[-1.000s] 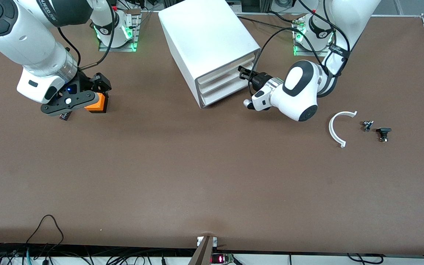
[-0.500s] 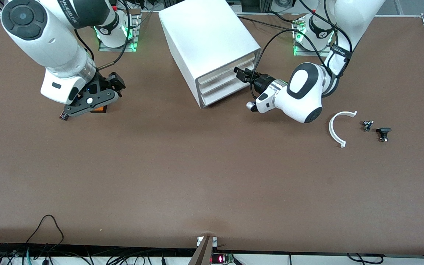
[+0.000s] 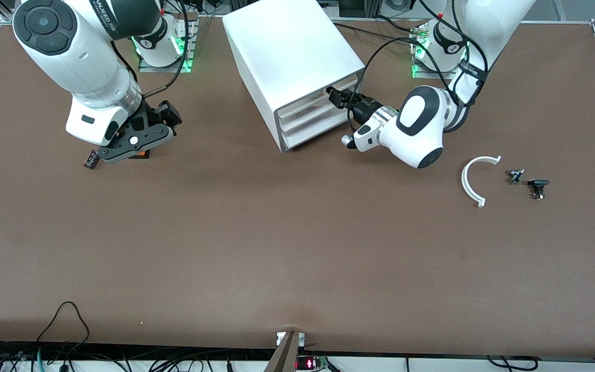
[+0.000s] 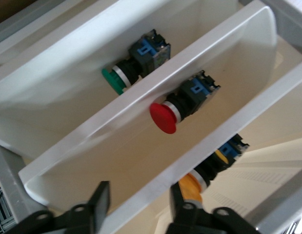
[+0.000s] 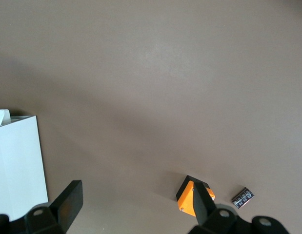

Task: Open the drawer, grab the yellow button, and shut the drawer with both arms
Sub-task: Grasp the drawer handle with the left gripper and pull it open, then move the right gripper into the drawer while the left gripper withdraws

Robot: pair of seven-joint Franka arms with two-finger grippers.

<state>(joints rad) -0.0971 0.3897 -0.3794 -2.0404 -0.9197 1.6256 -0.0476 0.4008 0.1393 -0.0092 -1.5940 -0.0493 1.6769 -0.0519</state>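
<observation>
Since a second ago the left hand (image 3: 332, 95) has barely moved at the cabinet (image 3: 287, 46) front, and the right hand (image 3: 132, 144) has drifted across the orange cube (image 3: 140, 154) toward the cabinet. Taking twelve o'clock as the robots' bases in the front view, the cabinet stands at twelve on the surface (image 3: 277, 248), its drawers facing about five. The left wrist view looks at the three drawers, each with one button. The orange button (image 4: 199, 181) lies in the drawer (image 4: 268, 141) next to the fingers (image 4: 99, 204), half hidden by that drawer's white wall, and a red button (image 4: 163, 117) and a green button (image 4: 115, 80) lie in the other two. The left hand (image 4: 141, 209) is released, its fingers apart at a white drawer wall and clamping nothing. The right hand (image 5: 133, 209) hangs released and wide over the cube (image 5: 194, 197), at about eight o'clock from the cabinet, holding nothing. A small black part (image 3: 91, 158) lies near the cube. At four o'clock from the cabinet lie a white curved piece (image 3: 475, 178) and two small dark parts (image 3: 515, 176).
</observation>
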